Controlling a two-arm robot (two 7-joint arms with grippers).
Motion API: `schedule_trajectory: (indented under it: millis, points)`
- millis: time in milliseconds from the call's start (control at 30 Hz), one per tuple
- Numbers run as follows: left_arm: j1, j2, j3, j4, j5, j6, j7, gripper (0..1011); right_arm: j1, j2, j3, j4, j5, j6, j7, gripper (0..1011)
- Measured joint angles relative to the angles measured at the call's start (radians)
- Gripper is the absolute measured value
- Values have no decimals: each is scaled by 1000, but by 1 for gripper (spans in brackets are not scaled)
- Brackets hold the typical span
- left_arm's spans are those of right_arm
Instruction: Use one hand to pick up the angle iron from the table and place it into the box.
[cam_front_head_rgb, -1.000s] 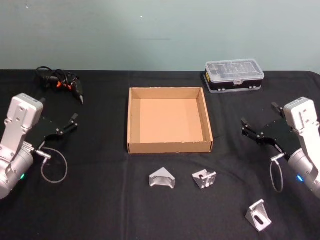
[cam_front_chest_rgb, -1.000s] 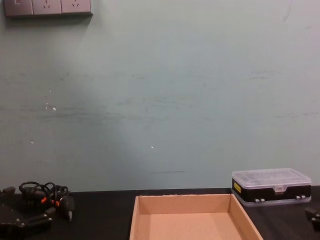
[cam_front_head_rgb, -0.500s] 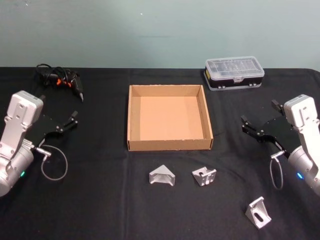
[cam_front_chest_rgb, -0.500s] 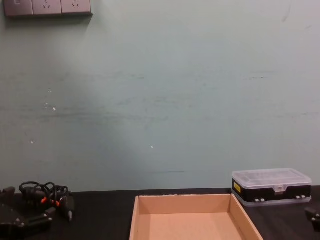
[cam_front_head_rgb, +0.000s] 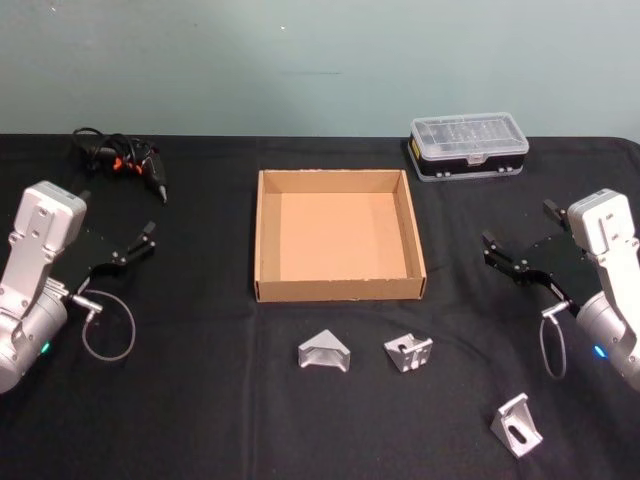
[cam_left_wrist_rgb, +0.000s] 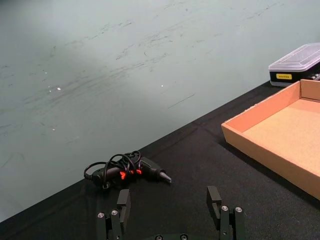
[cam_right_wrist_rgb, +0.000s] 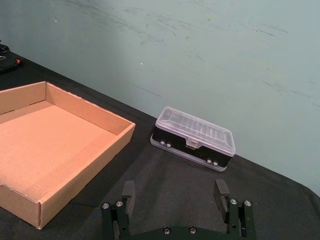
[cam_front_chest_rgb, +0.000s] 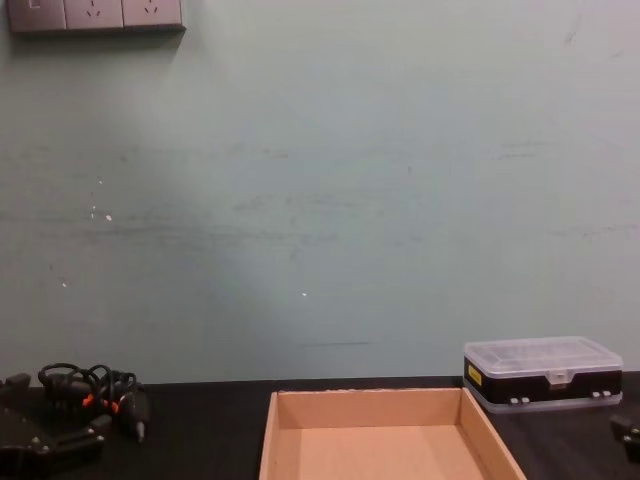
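Three silver angle irons lie on the black table (cam_front_head_rgb: 200, 400) in front of the box: one (cam_front_head_rgb: 325, 353) left of centre, one (cam_front_head_rgb: 408, 353) beside it, and one (cam_front_head_rgb: 516, 425) nearer the front right. The tan cardboard box (cam_front_head_rgb: 340, 290) stands mid-table with nothing in it; it is also in the chest view, box (cam_front_chest_rgb: 370, 395). My left gripper (cam_front_head_rgb: 117, 214) hovers open over the table's left side, far from the irons. My right gripper (cam_front_head_rgb: 518, 226) hovers open on the right, level with the box. The wrist views show each gripper's fingers spread: left gripper (cam_left_wrist_rgb: 168, 200), right gripper (cam_right_wrist_rgb: 175, 190).
A black case with a clear lid (cam_front_head_rgb: 468, 147) sits at the back right. A black tool with a coiled cable and orange marks (cam_front_head_rgb: 120, 160) lies at the back left. Loose cable loops hang from both wrists. Bare tabletop surrounds the irons.
Nothing on the table has moved. Both arms hold nearly the same poses, and the head view has shifted by only a few pixels.
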Motion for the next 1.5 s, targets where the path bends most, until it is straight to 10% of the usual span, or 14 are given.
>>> schedule_trajectory:
  millis: [1167, 1500]
  points:
    - [0, 0, 0, 0, 0, 0, 0, 1000, 0, 0, 0, 0, 0, 0, 0, 1002]
    - [0, 0, 0, 0, 0, 0, 0, 1000, -36, -1, 48, -46, 10, 13, 11, 1002]
